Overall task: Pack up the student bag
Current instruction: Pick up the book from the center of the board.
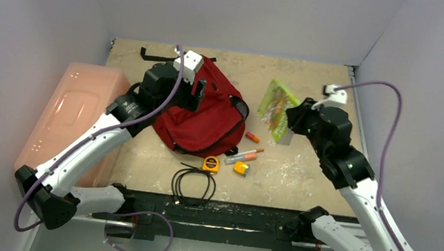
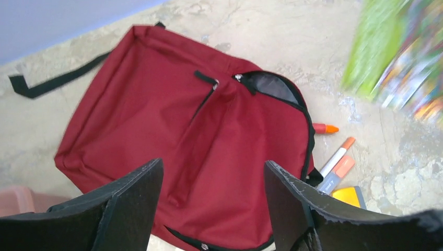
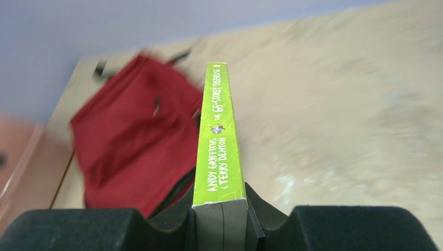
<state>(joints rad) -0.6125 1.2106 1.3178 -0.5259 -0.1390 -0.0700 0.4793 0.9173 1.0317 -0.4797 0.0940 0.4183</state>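
Rail, tabletop, student bag, lilac walls

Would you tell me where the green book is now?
The green book is right of the red backpack in the top view, clamped in the right gripper.

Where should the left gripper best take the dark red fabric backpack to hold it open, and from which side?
Probably the loose lip of the unzipped opening, coming from above: the dark red fabric backpack lies flat, and only there does the cloth gape enough for a finger.
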